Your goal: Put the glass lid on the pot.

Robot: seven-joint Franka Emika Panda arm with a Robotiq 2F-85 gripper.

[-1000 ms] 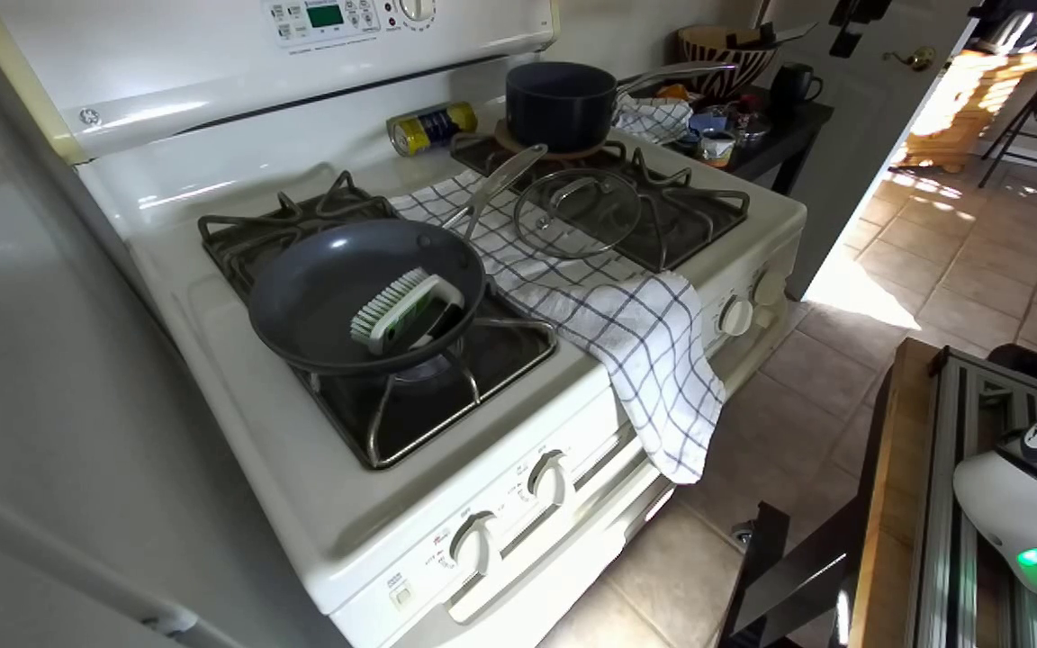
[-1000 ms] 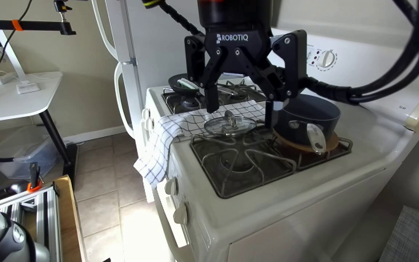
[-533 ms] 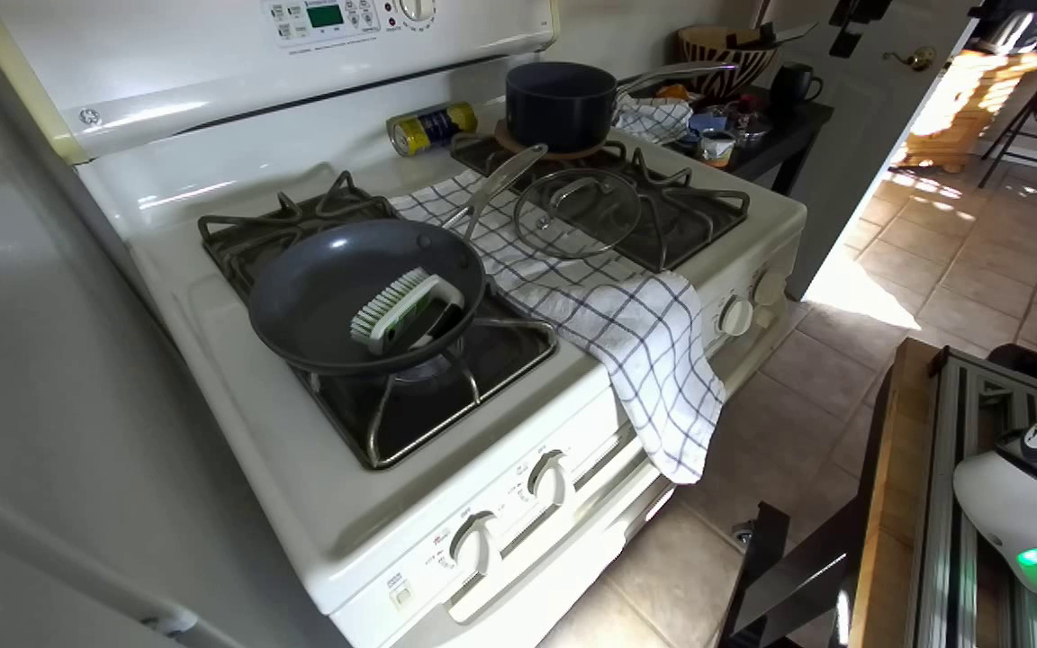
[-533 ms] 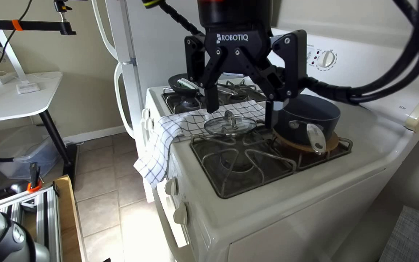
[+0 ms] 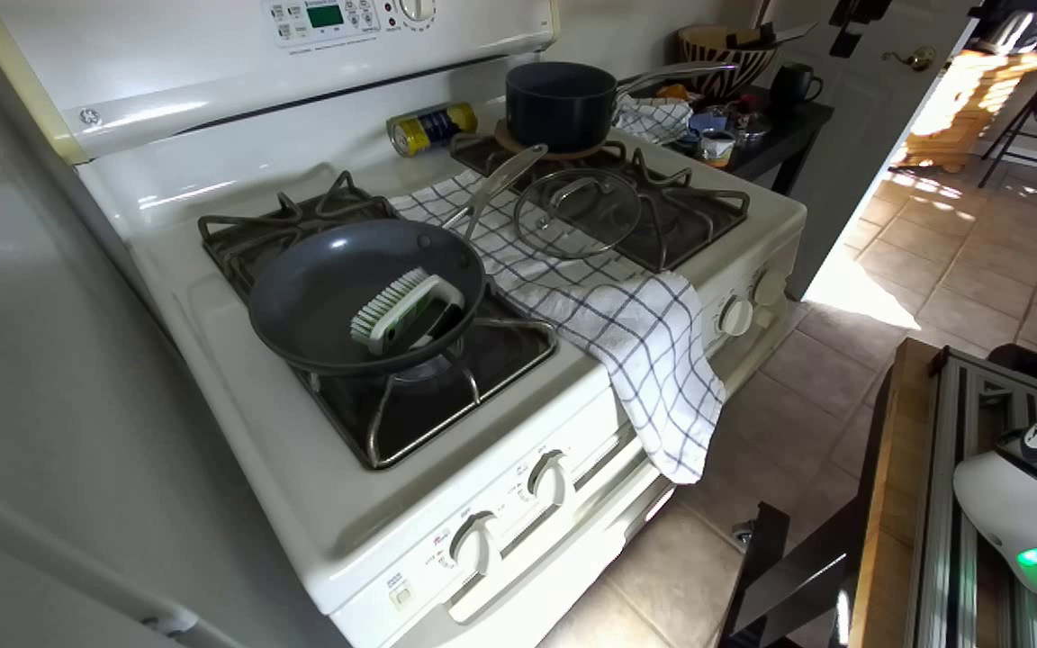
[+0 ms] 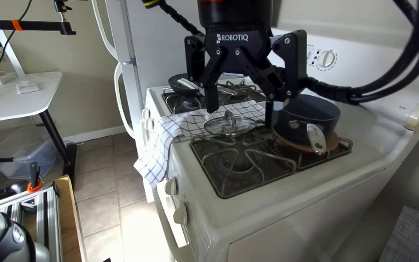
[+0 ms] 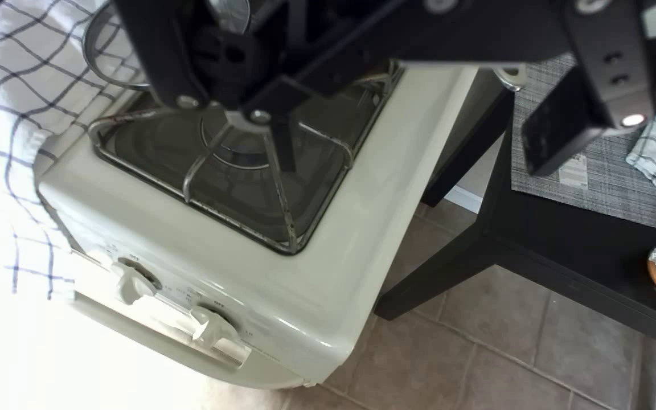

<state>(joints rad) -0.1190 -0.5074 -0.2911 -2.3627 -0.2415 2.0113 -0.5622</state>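
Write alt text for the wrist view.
Open, empty gripper across the top of the picture, with a white stove below and a black table at right. At upper left, the glass lid, partly hidden by the gripper, lies partly on a checkered towel.

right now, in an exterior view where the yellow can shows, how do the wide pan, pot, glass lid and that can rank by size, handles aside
1. The wide pan, clearly largest, though its nearness may exaggerate that.
2. The pot and the glass lid: too alike to rank.
3. The yellow can, smallest.
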